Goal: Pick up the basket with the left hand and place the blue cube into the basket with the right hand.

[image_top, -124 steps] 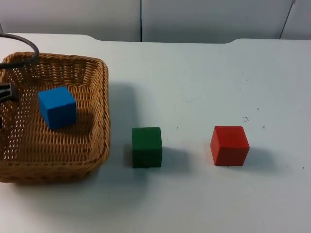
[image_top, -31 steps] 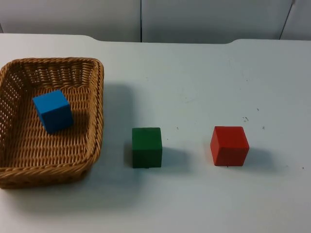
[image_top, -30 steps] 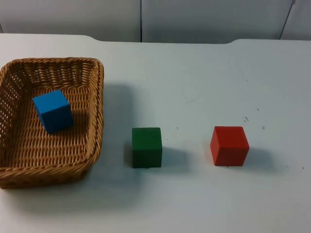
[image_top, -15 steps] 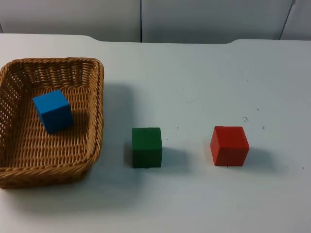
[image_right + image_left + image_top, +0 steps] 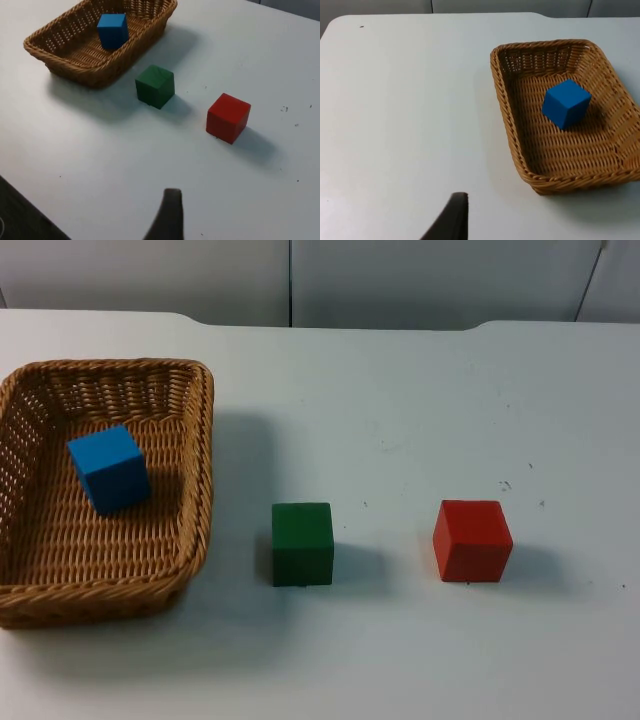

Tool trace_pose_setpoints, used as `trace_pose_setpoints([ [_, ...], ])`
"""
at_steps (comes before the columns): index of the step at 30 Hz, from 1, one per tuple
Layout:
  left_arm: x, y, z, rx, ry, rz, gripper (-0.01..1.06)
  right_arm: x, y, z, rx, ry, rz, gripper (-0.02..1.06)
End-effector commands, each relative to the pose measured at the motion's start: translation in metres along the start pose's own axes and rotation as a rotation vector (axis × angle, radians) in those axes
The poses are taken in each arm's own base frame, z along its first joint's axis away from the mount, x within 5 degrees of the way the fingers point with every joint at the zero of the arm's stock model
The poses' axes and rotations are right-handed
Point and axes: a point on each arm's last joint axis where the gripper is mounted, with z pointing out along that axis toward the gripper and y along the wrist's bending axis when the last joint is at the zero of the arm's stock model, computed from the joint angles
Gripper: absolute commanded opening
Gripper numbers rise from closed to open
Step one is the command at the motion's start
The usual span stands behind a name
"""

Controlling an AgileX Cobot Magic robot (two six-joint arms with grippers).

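Top view: the blue cube (image 5: 109,468) sits inside the basket (image 5: 195,490), on its woven floor nearer the far wall than the near one, turned a little so that no face lines up squarely with the basket's sides. The basket stands on the white table (image 5: 420,400) at the left, its long axis running from the near edge toward the grey partition wall (image 5: 420,280). There is one basket and three cubes, one of each colour. The green cube (image 5: 302,543) rests on the table just beside the basket's right wall, apart from it, and the red cube (image 5: 472,539) lies further right, well apart from the green one.

In the left wrist view one fingertip of the left end effector (image 5: 451,219) hangs over bare table, well apart from the basket (image 5: 512,130); whether it is spread or pressed together cannot be told. The right end effector (image 5: 167,215) hangs above bare table, well short of the red cube (image 5: 228,117), its state equally unclear.
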Motion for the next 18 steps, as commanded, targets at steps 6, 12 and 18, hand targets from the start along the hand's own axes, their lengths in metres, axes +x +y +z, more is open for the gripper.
trace_pose_setpoints([
  [6, 0.0001, -0.0006, 0.0002, 0.003, -0.011, -0.004, 1.05, 0.0003, -0.0001, 0.0037, 0.004, -0.021, -0.049, 0.75],
  [12, 0.0001, -0.0006, 0.0002, 0.003, -0.011, -0.004, 1.05, 0.0004, 0.0002, 0.0037, 0.000, -0.020, -0.040, 0.75],
  [18, 0.0001, -0.0006, 0.0002, 0.003, -0.011, -0.004, 1.05, 0.0001, -0.0003, 0.0037, 0.006, -0.023, -0.043, 0.75],
])
